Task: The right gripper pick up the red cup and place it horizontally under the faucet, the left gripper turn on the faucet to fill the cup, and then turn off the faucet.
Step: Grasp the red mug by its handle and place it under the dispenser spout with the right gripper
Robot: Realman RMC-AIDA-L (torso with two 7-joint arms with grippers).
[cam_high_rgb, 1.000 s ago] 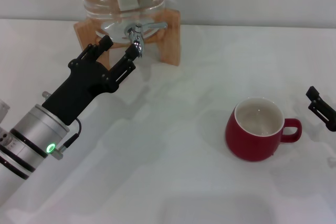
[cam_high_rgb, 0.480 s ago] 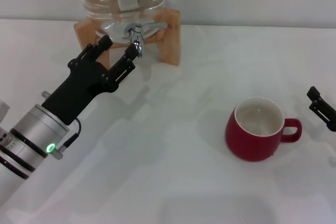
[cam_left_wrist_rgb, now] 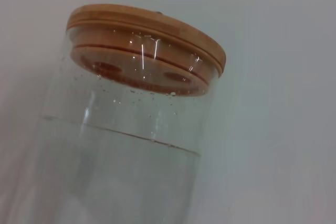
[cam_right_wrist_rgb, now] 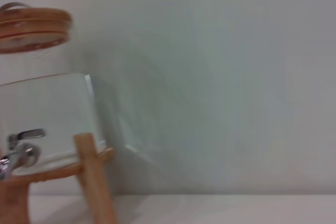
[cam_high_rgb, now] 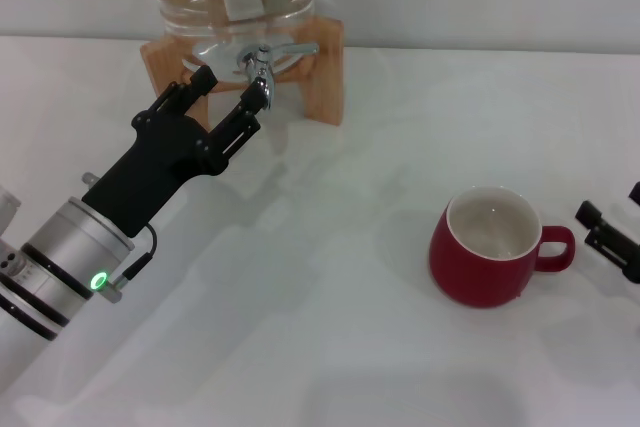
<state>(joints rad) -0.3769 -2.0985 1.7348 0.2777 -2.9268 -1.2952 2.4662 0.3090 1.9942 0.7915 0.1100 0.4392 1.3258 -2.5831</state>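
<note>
White table [cam_high_rgb: 330, 277] | red cup [cam_high_rgb: 487, 246] upright | left hand [cam_high_rgb: 228, 93] spread at faucet [cam_high_rgb: 262, 62] | right hand [cam_high_rgb: 608, 232]: grip unclear | no legible writing

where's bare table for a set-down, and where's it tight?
Free: the white table in the near middle, between the left gripper's arm and the red cup; also the far right, beyond the wooden stand. Tight: under the faucet, where the left gripper sits open, and beside the cup's handle, where the right gripper is close.
</note>
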